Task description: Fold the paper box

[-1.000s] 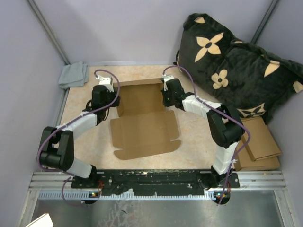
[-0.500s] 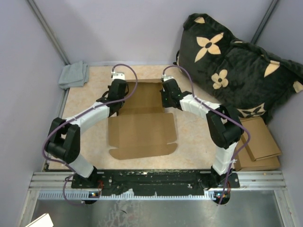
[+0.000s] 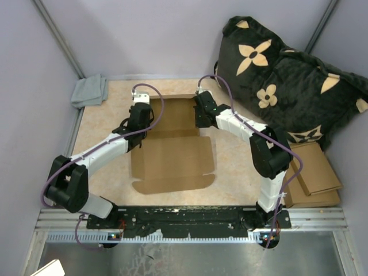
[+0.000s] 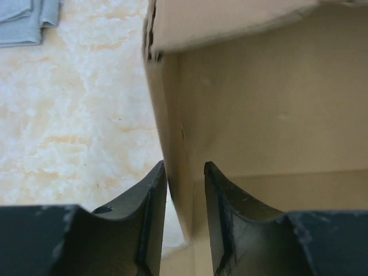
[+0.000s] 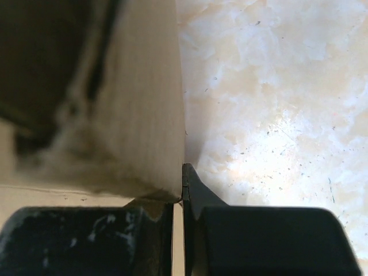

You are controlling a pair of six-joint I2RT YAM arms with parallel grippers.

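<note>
The paper box [image 3: 172, 164] lies mid-table, its near panel flat and its far part raised into walls. My left gripper [image 3: 141, 122] is at the left wall. In the left wrist view its jaws [image 4: 184, 165] stand open astride that upright wall [image 4: 172, 115], with table showing between the left finger [image 4: 154, 195] and the cardboard. My right gripper [image 3: 200, 118] is at the right wall. In the right wrist view it [image 5: 183, 172] is shut on a thin edge of the brown wall [image 5: 144, 115].
A grey cloth [image 3: 89, 91] lies at the far left corner, also seen in the left wrist view [image 4: 23, 20]. A black flowered cushion [image 3: 287, 80] fills the far right. Stacked thicker cardboard pieces [image 3: 313, 178] lie at the right. Purple walls enclose the table.
My left gripper rose slightly at the box's left wall. The box's flat near panel slid slightly left. The right gripper stayed clamped on the right wall.
</note>
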